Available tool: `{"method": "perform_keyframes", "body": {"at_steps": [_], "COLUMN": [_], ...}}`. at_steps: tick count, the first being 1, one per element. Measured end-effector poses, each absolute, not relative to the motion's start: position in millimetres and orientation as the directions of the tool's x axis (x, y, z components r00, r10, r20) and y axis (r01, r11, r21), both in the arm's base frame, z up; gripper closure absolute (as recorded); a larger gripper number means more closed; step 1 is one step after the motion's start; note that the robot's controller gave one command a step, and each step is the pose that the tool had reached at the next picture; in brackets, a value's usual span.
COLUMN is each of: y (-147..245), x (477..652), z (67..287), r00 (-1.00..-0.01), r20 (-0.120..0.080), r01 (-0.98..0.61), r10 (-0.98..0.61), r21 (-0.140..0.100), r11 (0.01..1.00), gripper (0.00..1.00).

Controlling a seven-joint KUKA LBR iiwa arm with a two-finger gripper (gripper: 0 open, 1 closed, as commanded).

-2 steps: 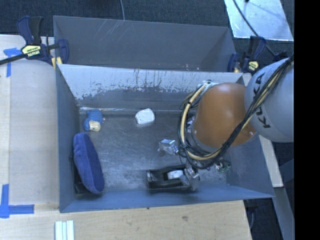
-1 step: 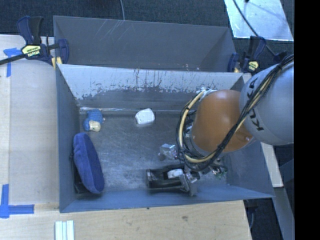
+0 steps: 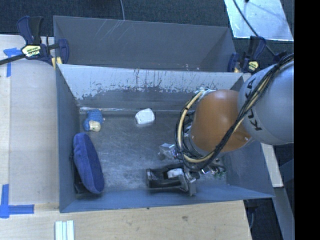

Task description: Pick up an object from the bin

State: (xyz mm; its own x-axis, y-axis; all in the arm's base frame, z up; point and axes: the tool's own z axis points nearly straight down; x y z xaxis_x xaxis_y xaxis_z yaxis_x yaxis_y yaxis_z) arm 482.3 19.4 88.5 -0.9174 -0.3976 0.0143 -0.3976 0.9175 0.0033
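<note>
Down by the front wall of the bin, gripper low at the right end of a flat black thing; long axis along that wall, stretching left from the gripper. Open or closed: cannot tell. Probably to be taken across its short width. Farther off, blue pouch, white lump, small blue-and-yellow toy

1. The gripper sits mostly buried beneath the orange wrist cover.
2. The black object loses its right end under it; its kind is unclear.
3. The arm runs off right.
</note>
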Motion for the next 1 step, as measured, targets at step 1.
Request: {"method": "perform_keyframes", "body": {"at_steps": [1], "y": [19.5], "x": [481.7], "z": [88.3], "r00": [-0.916], "r20": [0.021], "r01": [-0.401], "r10": [-0.401], "r21": [0.004], "r11": [0.916], "gripper": [1.00]}}
